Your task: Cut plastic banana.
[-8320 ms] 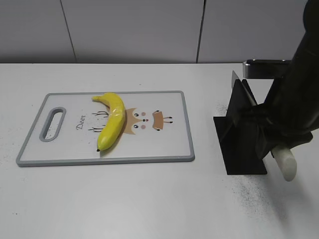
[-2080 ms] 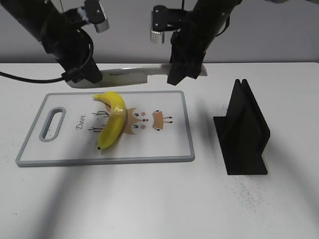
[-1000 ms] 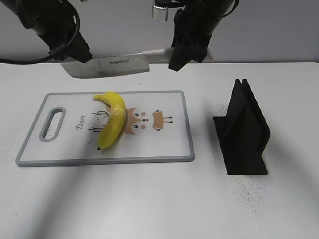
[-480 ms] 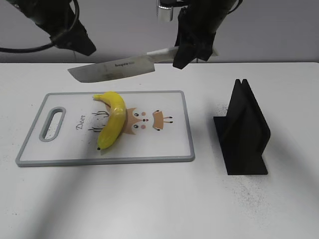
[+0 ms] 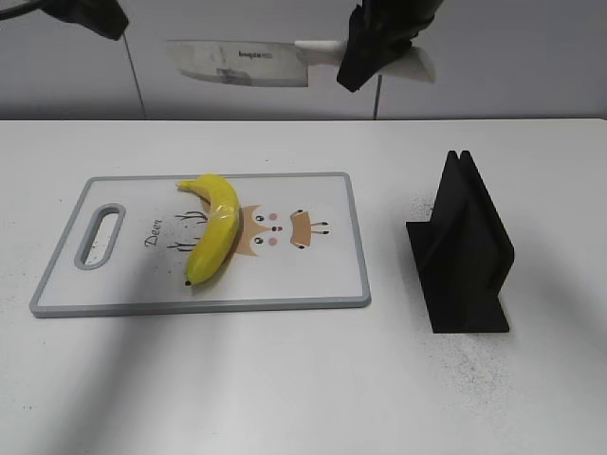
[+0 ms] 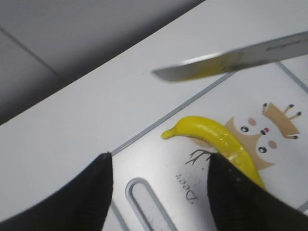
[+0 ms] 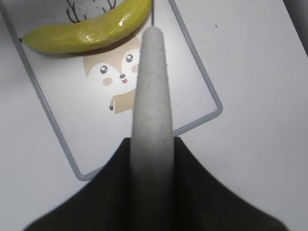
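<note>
The plastic banana [image 5: 213, 227] lies whole on the left half of the cutting board [image 5: 322, 275], stem end at the back. It also shows in the left wrist view [image 6: 216, 142] and the right wrist view [image 7: 86, 29]. My right gripper [image 5: 375, 47] [image 7: 151, 168] is shut on the white handle [image 7: 151, 96] of a broad kitchen knife. Its blade [image 5: 237, 63] [image 6: 231, 60] hangs level in the air above and behind the board. My left gripper [image 5: 100, 19] [image 6: 159, 192] is open and empty, high above the board's left end.
A black knife stand [image 5: 465, 251] stands upright on the white table to the right of the board. The board has a handle slot [image 5: 100, 237] at its left end and a printed animal face [image 5: 270, 227] in the middle.
The right gripper has lifted the knife up and to the left, and its blade now hangs level. The left gripper has risen and moved left, away from the blade.
</note>
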You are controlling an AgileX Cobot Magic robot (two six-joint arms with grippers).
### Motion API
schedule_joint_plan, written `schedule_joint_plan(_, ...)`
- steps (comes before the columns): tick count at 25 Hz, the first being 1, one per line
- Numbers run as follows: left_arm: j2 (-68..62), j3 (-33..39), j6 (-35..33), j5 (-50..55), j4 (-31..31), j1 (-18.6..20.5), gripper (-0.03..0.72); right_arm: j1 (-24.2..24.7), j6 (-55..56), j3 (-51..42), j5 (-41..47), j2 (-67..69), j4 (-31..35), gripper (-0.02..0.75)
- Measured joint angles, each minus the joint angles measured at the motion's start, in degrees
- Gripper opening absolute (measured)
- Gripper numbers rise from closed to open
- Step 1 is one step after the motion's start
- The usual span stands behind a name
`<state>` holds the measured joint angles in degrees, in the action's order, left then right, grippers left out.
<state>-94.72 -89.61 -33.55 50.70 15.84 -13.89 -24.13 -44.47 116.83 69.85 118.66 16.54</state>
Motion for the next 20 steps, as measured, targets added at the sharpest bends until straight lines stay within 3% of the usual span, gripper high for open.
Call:
schedule_joint_plan(5,1.76,0.0,15.73,5.72,-12.89,0.01,0.588,0.0,12.23,0.0,0.05,-1.95,-1.58,0.159)
schedule_joint_plan(8,1.86,0.0,20.81,11.71,-17.06,0.14,0.588,0.0,19.1,0.12,0.11,-2.98,-2.53,0.159)
schedule_joint_plan(12,1.86,0.0,24.17,17.95,-17.91,2.14,0.588,0.0,29.52,0.16,0.21,-4.57,-4.43,0.159)
schedule_joint_plan(20,3.42,1.1,24.92,18.9,-15.34,10.39,0.592,0.12,46.61,0.16,0.41,-7.93,-10.56,0.159)
